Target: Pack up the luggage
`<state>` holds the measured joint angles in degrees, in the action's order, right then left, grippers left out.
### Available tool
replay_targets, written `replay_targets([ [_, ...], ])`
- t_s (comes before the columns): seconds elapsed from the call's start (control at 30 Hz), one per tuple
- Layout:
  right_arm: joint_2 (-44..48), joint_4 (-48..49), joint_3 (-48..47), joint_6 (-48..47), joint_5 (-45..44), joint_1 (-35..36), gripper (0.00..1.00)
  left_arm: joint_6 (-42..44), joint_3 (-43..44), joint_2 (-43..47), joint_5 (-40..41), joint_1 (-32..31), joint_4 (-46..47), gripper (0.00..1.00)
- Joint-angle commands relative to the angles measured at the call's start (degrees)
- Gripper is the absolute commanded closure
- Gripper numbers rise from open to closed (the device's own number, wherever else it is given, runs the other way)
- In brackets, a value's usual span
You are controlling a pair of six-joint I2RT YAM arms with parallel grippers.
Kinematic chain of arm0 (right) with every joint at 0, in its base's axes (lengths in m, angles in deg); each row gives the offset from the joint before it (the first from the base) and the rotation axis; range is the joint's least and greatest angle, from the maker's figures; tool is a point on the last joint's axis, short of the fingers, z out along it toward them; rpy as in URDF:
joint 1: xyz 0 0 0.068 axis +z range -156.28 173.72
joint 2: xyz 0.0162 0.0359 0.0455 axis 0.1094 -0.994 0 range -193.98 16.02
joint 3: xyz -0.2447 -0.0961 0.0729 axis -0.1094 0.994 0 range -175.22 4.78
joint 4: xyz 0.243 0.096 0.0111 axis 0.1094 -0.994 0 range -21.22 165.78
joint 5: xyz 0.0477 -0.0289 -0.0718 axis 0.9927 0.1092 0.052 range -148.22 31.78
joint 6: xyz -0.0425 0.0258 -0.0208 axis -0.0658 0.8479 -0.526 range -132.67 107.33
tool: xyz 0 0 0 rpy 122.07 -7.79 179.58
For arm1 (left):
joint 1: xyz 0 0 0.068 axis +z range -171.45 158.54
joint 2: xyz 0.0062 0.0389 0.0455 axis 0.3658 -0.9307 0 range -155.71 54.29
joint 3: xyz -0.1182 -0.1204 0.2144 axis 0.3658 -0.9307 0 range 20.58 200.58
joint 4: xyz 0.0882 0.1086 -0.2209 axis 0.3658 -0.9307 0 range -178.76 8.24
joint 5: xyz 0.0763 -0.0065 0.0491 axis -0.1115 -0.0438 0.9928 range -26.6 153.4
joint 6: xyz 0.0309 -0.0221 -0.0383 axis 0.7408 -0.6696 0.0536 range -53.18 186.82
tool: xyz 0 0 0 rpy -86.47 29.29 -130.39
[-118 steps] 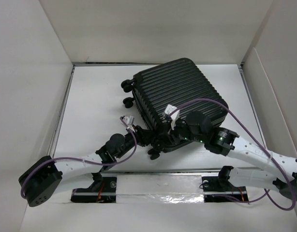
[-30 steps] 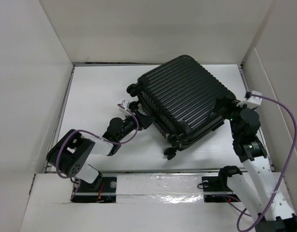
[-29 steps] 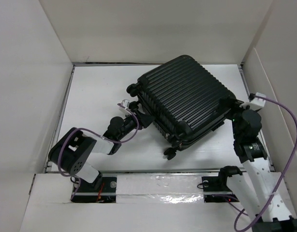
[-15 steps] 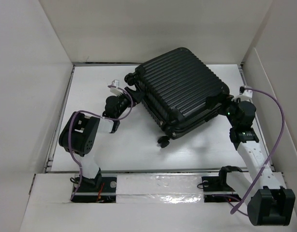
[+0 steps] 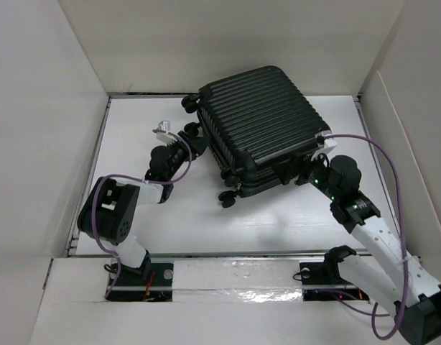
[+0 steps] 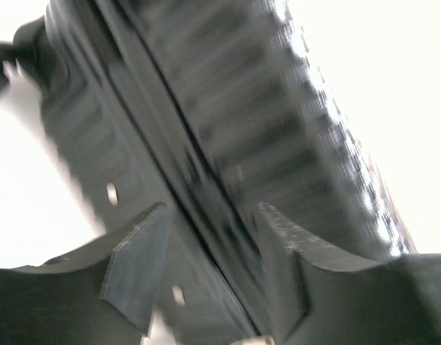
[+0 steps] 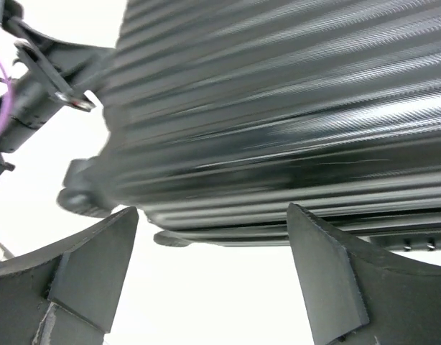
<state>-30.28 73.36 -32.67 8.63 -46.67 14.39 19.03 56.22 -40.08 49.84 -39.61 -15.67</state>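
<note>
— How far along is the packing?
— The luggage [image 5: 260, 118] lies shut near the far edge of the counter [image 5: 278, 215], right of the middle; nothing loose shows, so I judge the filling done; perhaps fastening or righting it is left.
— And your claws?
— Both open, gripping nothing; my left claw [image 5: 189, 141] points at the seam by the wheels [image 5: 190, 105]; my right claw [image 5: 296, 171] faces its near side.

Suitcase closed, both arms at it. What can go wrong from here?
1. Left jaws sit at the suitcase seam near the wheels; they may slip off the ribbed shell.
2. Right jaws stand open at the near right corner, gripping nothing, so a push may swing the suitcase into the back wall.
</note>
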Motion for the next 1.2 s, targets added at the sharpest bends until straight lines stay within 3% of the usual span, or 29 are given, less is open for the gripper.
replay_targets([
  [0.0, 3.85, -4.79, -5.08, -6.70, -8.03, 4.80, 0.13, -2.21, -6.53, 6.99, -1.12, -0.39, 5.54, 0.53],
  [0.1, 0.45, -8.20, -9.28, -11.00, -9.18, 8.85, 0.24, -1.79, -12.68, 12.44, -1.29, -2.58, 5.02, 0.76],
  [0.13, -1.05, -9.18, -10.35, -12.32, -9.35, 12.17, 0.41, -0.74, -13.66, 15.50, -2.51, -4.16, 3.71, 0.87],
  [0.2, -5.17, -10.85, -12.20, -14.79, -11.81, 15.53, 0.70, 2.25, -16.20, 18.59, -3.40, -6.44, -1.47, 0.96],
  [0.23, -6.16, -10.94, -13.25, -15.23, -13.82, 17.11, 0.93, 3.39, -17.00, 21.91, -3.66, -8.81, -3.31, 1.00],
  [0.27, -6.95, -10.86, -13.61, -16.11, -15.75, 19.65, 0.97, 4.62, -18.66, 23.51, -3.58, -10.14, -7.77, 1.00],
  [0.4, -8.54, -8.75, -14.66, -18.66, -15.34, 23.80, 0.98, 8.59, -22.80, 31.51, -3.57, -15.24, -15.01, 1.00],
  [0.47, -10.47, -9.53, -17.11, -20.85, -13.06, 24.94, 0.89, 9.03, -23.51, 33.89, -5.50, -16.91, -16.59, 1.00],
  [0.57, -13.36, -11.73, -20.11, -24.37, -13.65, 27.14, 0.84, 9.03, -22.29, 34.51, -6.47, -20.69, -16.95, 1.00],
  [0.8, -15.39, -12.26, -21.44, -25.34, -13.31, 27.76, 0.80, 4.90, -19.82, 28.37, -13.85, -21.93, -7.82, 1.00],
  [1.17, -19.43, -17.00, -26.43, -31.57, -8.82, 30.83, 0.77, -2.65, -18.42, 22.83, -13.94, -21.93, 5.44, 0.99],
])
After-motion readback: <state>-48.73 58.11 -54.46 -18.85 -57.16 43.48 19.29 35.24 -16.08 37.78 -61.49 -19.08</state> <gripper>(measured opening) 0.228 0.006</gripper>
